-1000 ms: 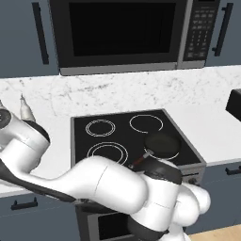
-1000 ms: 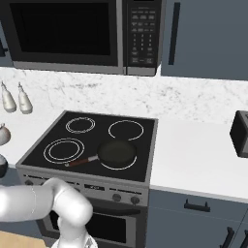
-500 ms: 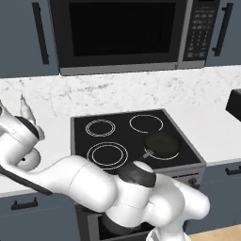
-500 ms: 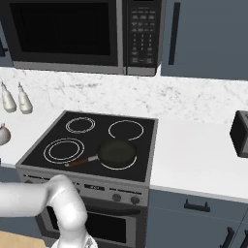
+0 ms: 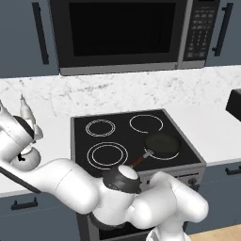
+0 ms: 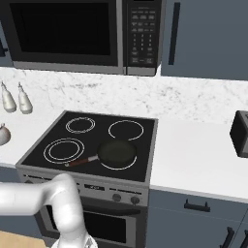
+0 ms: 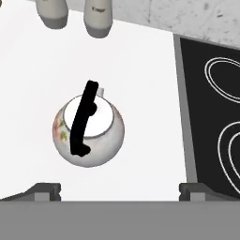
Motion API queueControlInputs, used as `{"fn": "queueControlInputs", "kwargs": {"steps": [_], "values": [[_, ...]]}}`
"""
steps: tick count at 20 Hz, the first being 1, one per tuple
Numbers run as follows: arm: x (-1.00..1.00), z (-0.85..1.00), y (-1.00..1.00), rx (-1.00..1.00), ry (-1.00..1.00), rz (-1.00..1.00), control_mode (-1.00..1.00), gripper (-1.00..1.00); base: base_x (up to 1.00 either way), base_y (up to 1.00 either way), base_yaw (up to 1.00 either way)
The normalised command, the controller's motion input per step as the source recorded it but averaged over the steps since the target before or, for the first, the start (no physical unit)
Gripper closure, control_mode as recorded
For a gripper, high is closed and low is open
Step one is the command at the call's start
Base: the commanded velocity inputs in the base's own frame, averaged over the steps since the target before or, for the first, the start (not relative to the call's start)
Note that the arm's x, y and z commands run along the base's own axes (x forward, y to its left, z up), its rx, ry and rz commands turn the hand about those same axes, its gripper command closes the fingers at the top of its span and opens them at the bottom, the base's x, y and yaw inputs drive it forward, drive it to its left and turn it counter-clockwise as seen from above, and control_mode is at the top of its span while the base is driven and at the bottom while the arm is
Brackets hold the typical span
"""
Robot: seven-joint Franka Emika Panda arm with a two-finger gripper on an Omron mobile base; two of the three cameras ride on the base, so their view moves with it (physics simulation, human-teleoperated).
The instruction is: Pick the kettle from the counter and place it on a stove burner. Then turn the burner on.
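Your robot arm (image 5: 70, 183) has swung farther left and lower over the counter (image 5: 52, 141) beside the stove (image 5: 132, 141), elbow now dropped toward the oven front.

You have bare worktop (image 7: 150, 70) all round the kettle (image 7: 88, 129); two bottles (image 7: 99, 18) stand near, beyond it.

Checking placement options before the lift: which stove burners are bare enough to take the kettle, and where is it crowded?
The large front-left burner and both rear burners are bare. The front-right burner carries a frying pan. Left counter is crowded: kettle near two bottles.
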Motion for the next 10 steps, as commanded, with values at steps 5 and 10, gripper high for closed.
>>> {"fn": "queueControlInputs", "kwargs": {"steps": [5, 10], "values": [[0.27, -0.39, 0.05, 0.1, 0.0, 0.0, -1.0, -1.0, 0.0, 0.0, 0.0], [0.31, -0.28, 0.22, 0.06, 0.0, 0.0, -1.0, -1.0, 0.0, 0.0, 0.0]]}}
